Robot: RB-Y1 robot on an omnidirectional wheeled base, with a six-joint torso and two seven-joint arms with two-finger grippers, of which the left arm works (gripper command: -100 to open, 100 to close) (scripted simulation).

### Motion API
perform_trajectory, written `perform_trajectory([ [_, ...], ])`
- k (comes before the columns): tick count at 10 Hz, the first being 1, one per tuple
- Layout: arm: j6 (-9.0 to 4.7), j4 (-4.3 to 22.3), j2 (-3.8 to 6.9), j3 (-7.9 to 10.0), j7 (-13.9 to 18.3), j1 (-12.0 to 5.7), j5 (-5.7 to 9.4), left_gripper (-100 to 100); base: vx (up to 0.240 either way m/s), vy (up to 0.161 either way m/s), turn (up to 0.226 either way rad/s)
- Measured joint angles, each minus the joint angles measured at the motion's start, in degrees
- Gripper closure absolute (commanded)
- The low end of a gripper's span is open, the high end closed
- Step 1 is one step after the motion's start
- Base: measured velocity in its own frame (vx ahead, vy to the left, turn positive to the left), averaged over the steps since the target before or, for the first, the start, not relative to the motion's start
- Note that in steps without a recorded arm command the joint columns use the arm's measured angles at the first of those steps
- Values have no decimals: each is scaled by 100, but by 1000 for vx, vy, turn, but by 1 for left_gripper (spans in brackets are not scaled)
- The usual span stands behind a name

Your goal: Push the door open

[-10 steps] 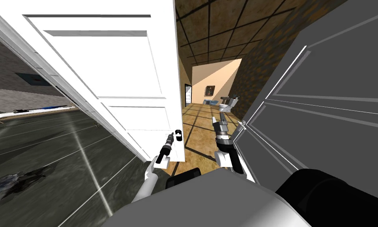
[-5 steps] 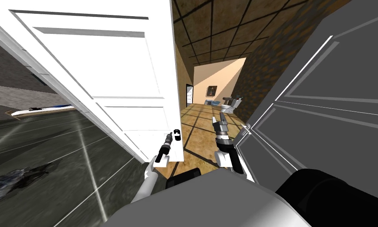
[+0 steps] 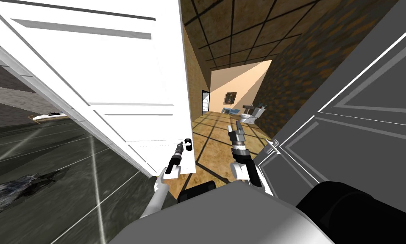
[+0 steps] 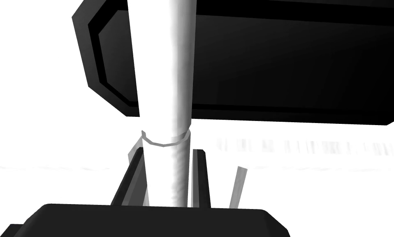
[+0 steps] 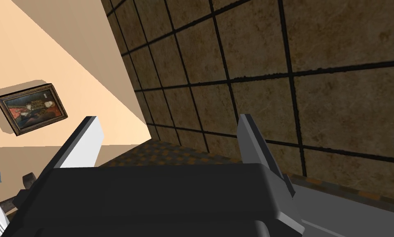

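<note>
Left jaws: at the white door's free edge, just short of a small black plate set there. I cannot tell whether they are clenched or released.
Left wrist: the black plate sits very close against plain white. A white bar runs up from my gripper body and crosses one end of the plate.
Right jaws: released and holding nothing, raised in the gap between the two doors and touching neither. They point down the passage.
Door: white and panelled, on my left. It stands swung open, with its free edge near the middle of the head view and the passage showing past it.
Grey door: panelled, on my right, with a pale handle at its near edge, just right of my right forearm.
Floor: brown tiles with dark joints run through the gap and on down the passage. Left of the white door lies a dark grey floor.
Far end: a peach wall carries a framed picture. A white toilet stands below it and to the right — well beyond both jaws.
</note>
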Motion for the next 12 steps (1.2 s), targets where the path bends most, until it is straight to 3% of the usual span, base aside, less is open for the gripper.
perform_trajectory([
  [7,-16,93,80,336,-64,-17,47,100,131,-98,56],
  [9,16,-29,99,453,-85,52,61,100,179,-136,89],
  [12,23,-10,64,681,-138,36,89,100,179,-140,78],
])
